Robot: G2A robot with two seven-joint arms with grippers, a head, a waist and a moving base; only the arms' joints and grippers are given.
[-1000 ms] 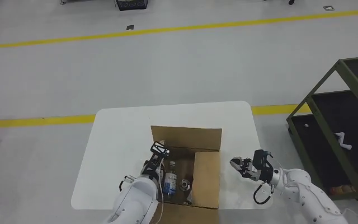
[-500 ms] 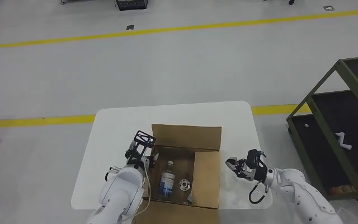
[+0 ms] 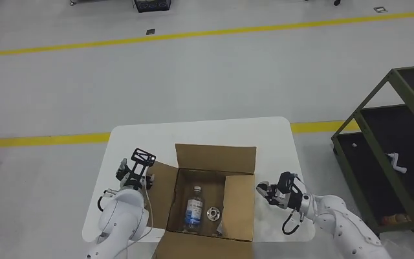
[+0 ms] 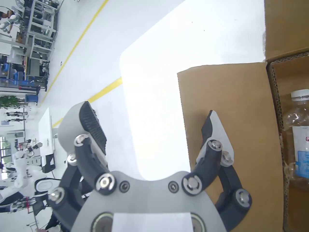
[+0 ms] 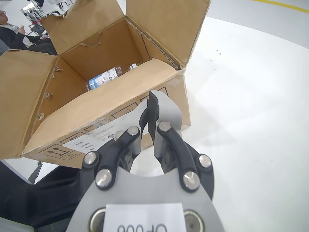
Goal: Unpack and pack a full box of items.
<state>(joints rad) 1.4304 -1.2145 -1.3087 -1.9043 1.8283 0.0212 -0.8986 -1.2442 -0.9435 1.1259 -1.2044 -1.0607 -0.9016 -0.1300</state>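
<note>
An open cardboard box (image 3: pixel 213 158) stands in the middle of the white table (image 3: pixel 136 139). Inside lie a clear water bottle (image 3: pixel 193 208) (image 4: pixel 298 131) (image 5: pixel 103 78) and a small round metal part (image 3: pixel 212 212). The box's left flap (image 3: pixel 162 194) (image 4: pixel 229 112) is folded outward. My left gripper (image 3: pixel 136 163) (image 4: pixel 147 109) hangs open just past that flap's outer edge, one finger over the cardboard and one over the table, holding nothing. My right gripper (image 3: pixel 265 191) (image 5: pixel 150 107) is shut, its tips right by the outer face of the right flap (image 3: pixel 239 207) (image 5: pixel 101 112).
A green metal cart (image 3: pixel 381 149) stands off the table's right side. The back flap (image 3: pixel 217 158) rises upright. Bare table lies behind the box and to its left. The table's front edge is close to both arms.
My left gripper swung left from the box's left edge and opened, and the left flap now lies folded outward. My right gripper shifted left, closer to the right flap.
</note>
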